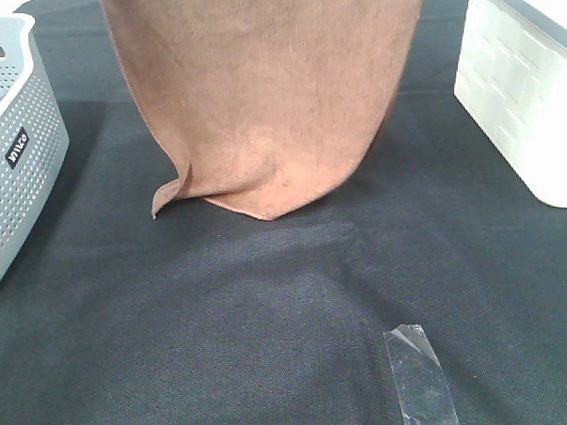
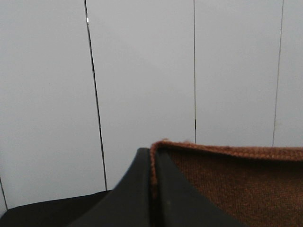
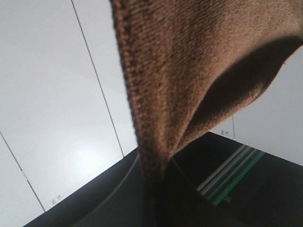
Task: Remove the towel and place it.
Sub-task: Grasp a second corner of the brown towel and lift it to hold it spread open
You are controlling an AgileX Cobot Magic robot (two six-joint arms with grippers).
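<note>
The reddish-brown towel (image 1: 259, 91) hangs down from above the exterior high view's top edge, and its lower hem drags on the black table cloth (image 1: 269, 317) with one corner curled out at the left. Neither gripper shows in that view. In the left wrist view my left gripper (image 2: 153, 189) is shut on the towel's hemmed edge (image 2: 227, 182). My right gripper (image 3: 154, 189) is likewise shut on the towel (image 3: 189, 61), which folds out of its black fingers (image 3: 113, 194).
A grey perforated basket (image 1: 13, 158) stands at the left edge of the table. A white ribbed bin (image 1: 523, 89) stands at the right. A strip of clear tape (image 1: 421, 376) lies on the cloth near the front. White wall panels (image 2: 142, 71) fill both wrist views.
</note>
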